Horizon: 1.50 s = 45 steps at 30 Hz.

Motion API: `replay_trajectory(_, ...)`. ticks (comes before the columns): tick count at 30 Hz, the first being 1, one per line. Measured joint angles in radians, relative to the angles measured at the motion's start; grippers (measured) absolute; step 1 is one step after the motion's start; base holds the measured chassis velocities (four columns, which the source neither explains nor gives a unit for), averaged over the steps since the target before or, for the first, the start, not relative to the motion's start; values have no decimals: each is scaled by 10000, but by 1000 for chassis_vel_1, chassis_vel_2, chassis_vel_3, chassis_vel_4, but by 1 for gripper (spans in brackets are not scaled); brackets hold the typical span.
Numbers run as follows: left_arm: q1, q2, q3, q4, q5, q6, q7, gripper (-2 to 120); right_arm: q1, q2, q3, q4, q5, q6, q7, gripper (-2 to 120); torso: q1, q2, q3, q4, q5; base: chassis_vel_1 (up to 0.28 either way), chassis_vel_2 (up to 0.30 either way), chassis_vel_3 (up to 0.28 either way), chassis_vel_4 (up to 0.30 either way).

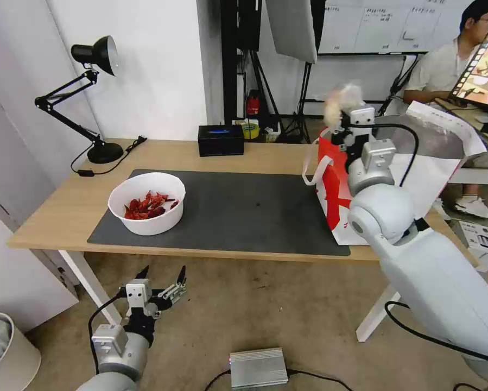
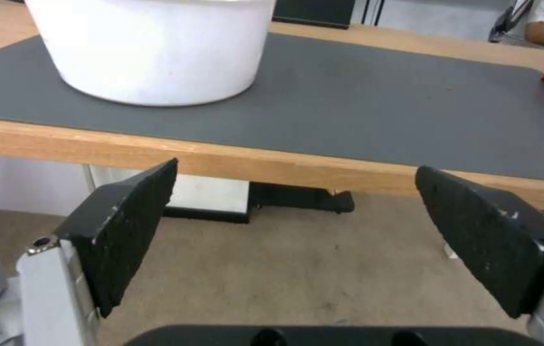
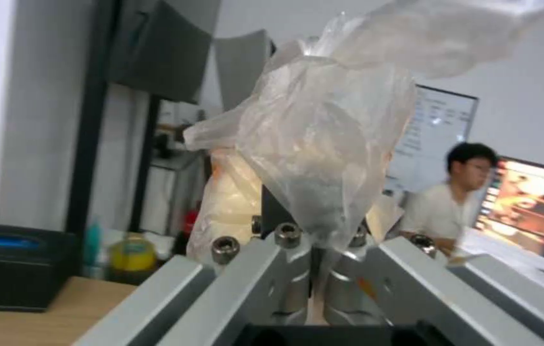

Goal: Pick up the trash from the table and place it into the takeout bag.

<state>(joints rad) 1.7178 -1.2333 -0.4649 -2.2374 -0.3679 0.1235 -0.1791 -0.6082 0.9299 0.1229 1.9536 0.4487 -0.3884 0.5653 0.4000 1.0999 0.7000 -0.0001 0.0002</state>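
Drop-off step: right gripper (image 1: 346,117) clamped on small clear bag (image 1: 341,100), upper right, above takeout bag (image 1: 336,184). Next: lower, release. Left gripper (image 1: 162,274) wide, idle lower left; bowl (image 1: 146,203) remains.

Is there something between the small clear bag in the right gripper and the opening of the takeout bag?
Nothing visible. The right gripper, shut on the small clear bag, holds it above the near edge of the takeout bag, whose mouth stands open.
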Motion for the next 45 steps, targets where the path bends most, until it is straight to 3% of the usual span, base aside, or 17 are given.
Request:
replay_trajectory(5,114,13,54,-152,86,0,22,100,-554,-579,518,372,564,-291,272,0,0,0,0,0,-1,0,0,0,0)
replay_trajectory(20,825,-386,141,-675,744,-215,287,100,-1866,-1320,1365,1584,1433,-620,924,0,-2,1,-2,-1,-2,0,0,0,0)
replay_trajectory(23,765,-373,165,-632,746,-217,297,100,-1855,-1313,1370,1535,1528,-699,947,15,0,0,-1,0,-2,0,0,0,0)
replay_trajectory(28,816,-367,137,-631,744,-217,299,100,-1799,-1253,1357,1330,1576,-715,947,27,-1,1,-1,0,-2,0,0,0,0)
replay_trajectory(32,832,-367,109,-653,738,-217,302,100,-1743,-1206,1338,1084,1579,-712,949,20,0,0,0,1,-1,0,0,0,0)
replay_trajectory(45,903,-394,62,-769,735,-218,363,100,-1761,-1297,1430,1153,1570,-957,860,70,0,1,-1,1,-2,0,0,0,0)
